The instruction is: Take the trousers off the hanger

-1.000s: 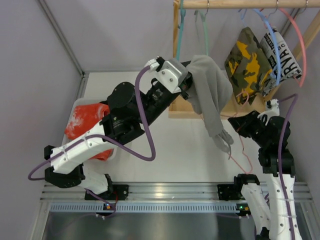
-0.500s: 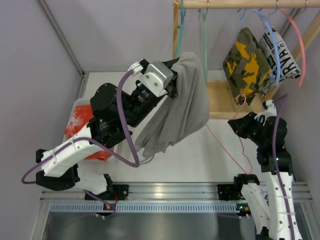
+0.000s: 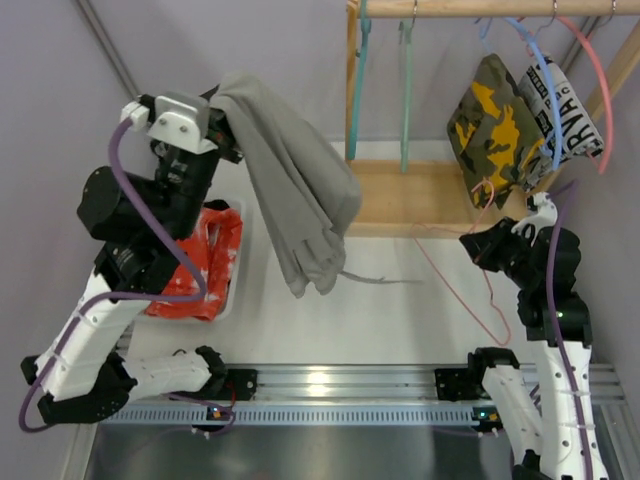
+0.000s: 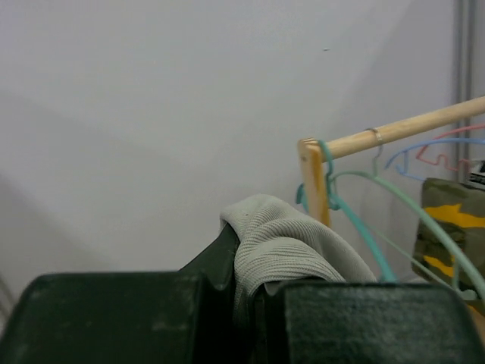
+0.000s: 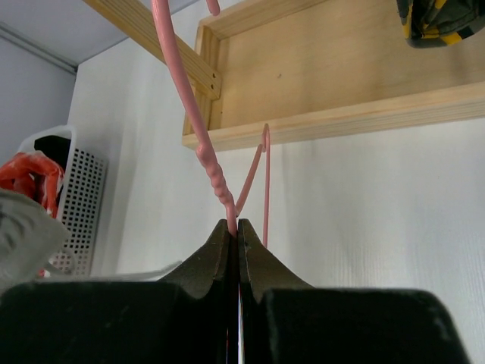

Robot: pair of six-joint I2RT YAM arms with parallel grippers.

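My left gripper (image 3: 222,112) is shut on the grey trousers (image 3: 295,200) and holds them high at the left; the cloth hangs free down over the table, clear of any hanger. In the left wrist view the grey cloth (image 4: 284,243) bulges out between my closed fingers. My right gripper (image 3: 480,243) is shut on a bare pink wire hanger (image 3: 455,285), pinching its neck (image 5: 231,208). The camouflage trousers (image 3: 493,120) hang on a hanger from the wooden rail (image 3: 480,8) at the back right.
A white basket (image 3: 232,262) with a red-orange and white garment (image 3: 190,265) stands at the left. Two empty teal hangers (image 3: 405,90) hang from the rail. A black-and-white printed garment (image 3: 565,105) hangs at the far right. The rack's wooden base (image 3: 410,195) lies behind.
My left arm has swung left and up, carrying the grey trousers from beside the rack to above the table between the rack and the basket. The pink hanger stays bare in my right gripper.
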